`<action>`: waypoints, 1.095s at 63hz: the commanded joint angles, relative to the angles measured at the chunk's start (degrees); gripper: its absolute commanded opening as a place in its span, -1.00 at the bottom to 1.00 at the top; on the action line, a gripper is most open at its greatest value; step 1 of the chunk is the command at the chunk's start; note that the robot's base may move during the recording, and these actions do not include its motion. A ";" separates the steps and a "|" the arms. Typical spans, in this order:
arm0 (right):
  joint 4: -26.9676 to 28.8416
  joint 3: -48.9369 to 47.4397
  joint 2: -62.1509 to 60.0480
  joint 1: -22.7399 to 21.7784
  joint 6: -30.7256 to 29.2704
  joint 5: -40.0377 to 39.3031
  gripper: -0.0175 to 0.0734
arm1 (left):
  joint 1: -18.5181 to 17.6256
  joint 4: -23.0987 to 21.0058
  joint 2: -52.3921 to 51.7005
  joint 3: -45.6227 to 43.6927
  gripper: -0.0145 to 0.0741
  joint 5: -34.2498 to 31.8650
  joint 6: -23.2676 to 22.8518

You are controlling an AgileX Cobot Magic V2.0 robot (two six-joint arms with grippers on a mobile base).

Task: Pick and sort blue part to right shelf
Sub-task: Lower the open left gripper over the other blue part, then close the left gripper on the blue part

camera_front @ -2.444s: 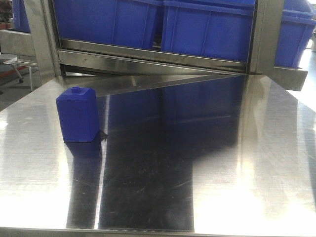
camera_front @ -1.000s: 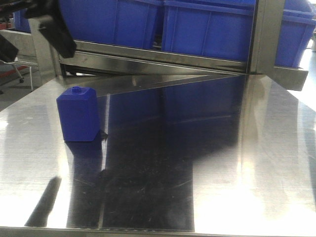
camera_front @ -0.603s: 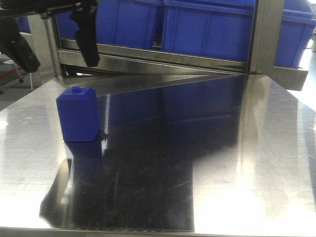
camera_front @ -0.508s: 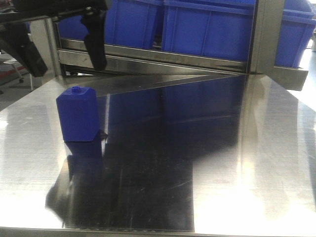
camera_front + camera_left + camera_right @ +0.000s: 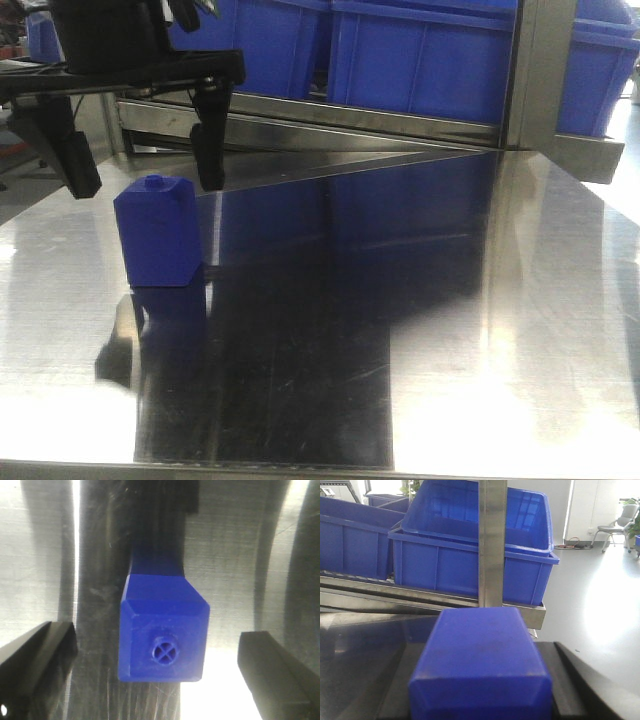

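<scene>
The left gripper [image 5: 148, 182], jaws spread, brackets the upright blue part [image 5: 158, 235], untouched.

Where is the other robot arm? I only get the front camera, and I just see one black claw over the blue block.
Observer: It is outside your picture. Its wrist camera faces the right shelf, and another blue block fills the bottom of that view.
Child: Is it holding that one?
Observer: I cannot tell. Dark shapes sit on both sides of it, but no fingertips show clearly.
Child: Is my claw lined up?
Observer: In the left wrist view, the blue part sits between the left gripper fingers, with a gap on each side and nothing touching.
</scene>
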 commanded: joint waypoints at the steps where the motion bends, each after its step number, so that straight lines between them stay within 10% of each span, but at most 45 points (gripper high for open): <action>1: 0.13 -1.72 0.29 -0.48 -0.43 -5.20 0.34 | -0.39 0.20 -2.10 -2.02 0.89 1.43 -0.69; 69: 0.13 -1.72 0.29 -0.48 -0.43 -5.20 0.34 | -0.96 -0.11 1.54 0.03 0.89 2.58 2.81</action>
